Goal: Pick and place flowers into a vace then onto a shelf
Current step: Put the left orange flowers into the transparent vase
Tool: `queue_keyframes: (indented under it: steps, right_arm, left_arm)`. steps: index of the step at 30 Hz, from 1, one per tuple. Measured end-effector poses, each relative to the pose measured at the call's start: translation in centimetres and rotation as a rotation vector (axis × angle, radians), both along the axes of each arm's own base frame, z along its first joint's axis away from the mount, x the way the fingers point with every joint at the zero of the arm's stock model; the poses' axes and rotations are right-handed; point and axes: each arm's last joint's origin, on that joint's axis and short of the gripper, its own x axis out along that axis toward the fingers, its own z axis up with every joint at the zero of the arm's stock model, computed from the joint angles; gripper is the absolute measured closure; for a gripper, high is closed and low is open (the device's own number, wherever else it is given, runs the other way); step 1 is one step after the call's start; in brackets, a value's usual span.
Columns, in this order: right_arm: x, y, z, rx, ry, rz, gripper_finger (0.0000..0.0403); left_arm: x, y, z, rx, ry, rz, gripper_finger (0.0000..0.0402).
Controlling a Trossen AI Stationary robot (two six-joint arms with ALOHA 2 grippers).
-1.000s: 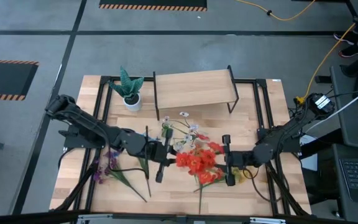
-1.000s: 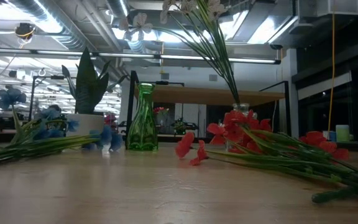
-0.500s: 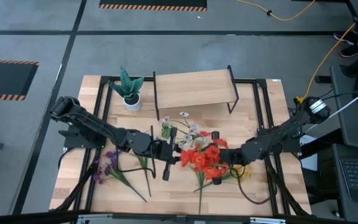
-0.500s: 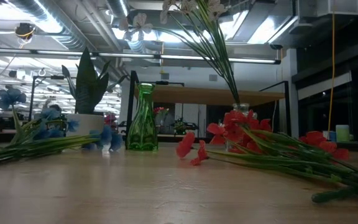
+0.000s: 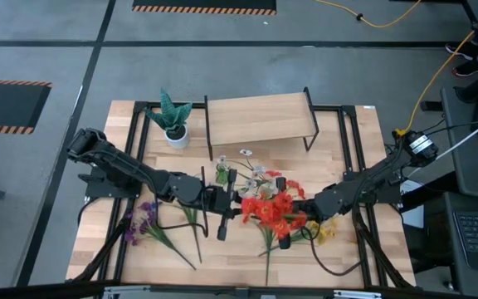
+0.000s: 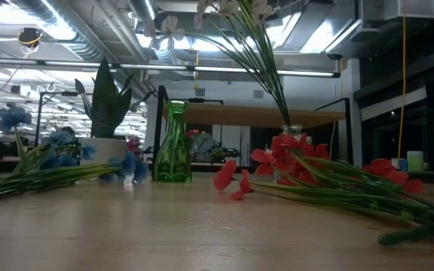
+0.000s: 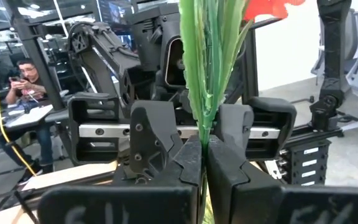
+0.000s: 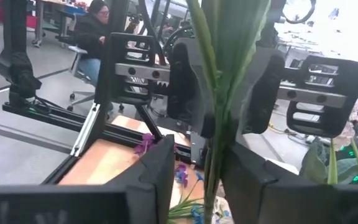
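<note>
Mid-surface the left claw point(image 5: 222, 203) stays clenched on the red flowers' point(image 5: 268, 212) stems, steadying them, seemingly for a handover, while the right claw point(image 5: 282, 212) straddles them, not yet clamped.

Tabletop and its load
The wooden table point(image 5: 347, 249) is carrying the shelf point(image 5: 260, 119) at twelve o'clock, a potted plant point(image 5: 173, 120) (white pot) at ten, purple flowers point(image 5: 143, 220) lying at eight.

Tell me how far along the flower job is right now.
Done: the white flowers appear to stand in a small glass vase. In hand: the left pincer is shut on the stems of the red flowers, with the right pincer open around them. Left: purple flowers lie on the table, the green vase looks empty, and the shelf holds nothing.
</note>
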Motion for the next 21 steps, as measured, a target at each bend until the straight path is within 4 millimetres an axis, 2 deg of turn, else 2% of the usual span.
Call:
queue_keyframes:
  steps: [7,12,21]
  right_arm:
    - [0.0,0.0,0.0,-0.025,0.001,-0.007,0.0387]
    - [0.0,0.0,0.0,-0.022,0.002,0.006,0.0388]
    - [-0.1,0.1,0.0,-0.024,0.003,0.010,0.0395]
  left_arm:
    - [0.0,0.0,-0.1,-0.006,0.008,-0.005,0.0397]
    - [-0.2,-0.5,-0.1,-0.012,0.009,-0.042,0.0376]
    - [-2.2,-2.1,1.4,-0.030,-0.007,-0.033,0.0289]
